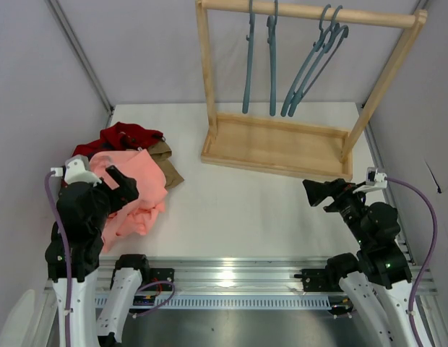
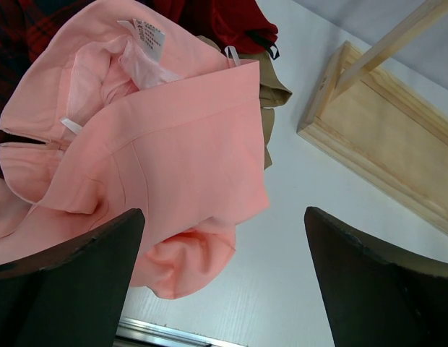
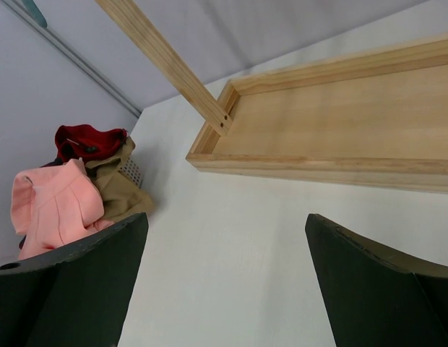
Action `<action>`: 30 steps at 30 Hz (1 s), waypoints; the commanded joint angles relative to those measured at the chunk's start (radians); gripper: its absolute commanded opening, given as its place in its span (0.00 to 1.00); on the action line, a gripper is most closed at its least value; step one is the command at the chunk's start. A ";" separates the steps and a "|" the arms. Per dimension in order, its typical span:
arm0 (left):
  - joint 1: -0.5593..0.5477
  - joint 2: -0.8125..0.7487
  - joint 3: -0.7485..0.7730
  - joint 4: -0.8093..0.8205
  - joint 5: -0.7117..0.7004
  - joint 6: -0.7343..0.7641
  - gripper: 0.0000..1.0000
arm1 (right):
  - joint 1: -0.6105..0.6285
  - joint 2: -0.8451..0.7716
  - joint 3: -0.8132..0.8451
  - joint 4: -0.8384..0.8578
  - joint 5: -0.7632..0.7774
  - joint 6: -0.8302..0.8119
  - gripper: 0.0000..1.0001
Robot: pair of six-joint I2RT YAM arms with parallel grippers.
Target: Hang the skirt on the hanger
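The salmon-pink skirt lies crumpled at the table's left; its white label faces up in the left wrist view. Several teal hangers hang by their hooks from the wooden rail at the back. My left gripper hovers over the skirt's near part, open and holding nothing; in its own view the left gripper frames the skirt's lower fold and bare table. My right gripper is open over the table in front of the rack; the right gripper holds nothing, and the skirt is far left.
A dark red garment and a tan-brown garment lie behind and beside the skirt. The wooden rack's base tray and uprights stand at the back centre. Grey walls close in on both sides.
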 commanded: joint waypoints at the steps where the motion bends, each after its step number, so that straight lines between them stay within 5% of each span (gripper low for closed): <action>1: 0.005 -0.028 0.000 0.034 0.024 0.015 0.99 | 0.005 0.017 0.039 0.013 -0.001 -0.035 0.99; 7: 0.003 -0.011 -0.048 0.129 0.064 0.043 0.99 | 0.005 0.039 0.036 0.034 0.037 -0.032 0.99; 22: 0.005 0.349 -0.072 0.411 0.007 0.041 0.99 | 0.005 0.004 0.016 -0.018 0.095 -0.015 0.99; 30: 0.006 0.530 -0.031 0.468 -0.218 0.105 0.99 | 0.005 0.048 0.054 -0.027 0.026 -0.072 0.99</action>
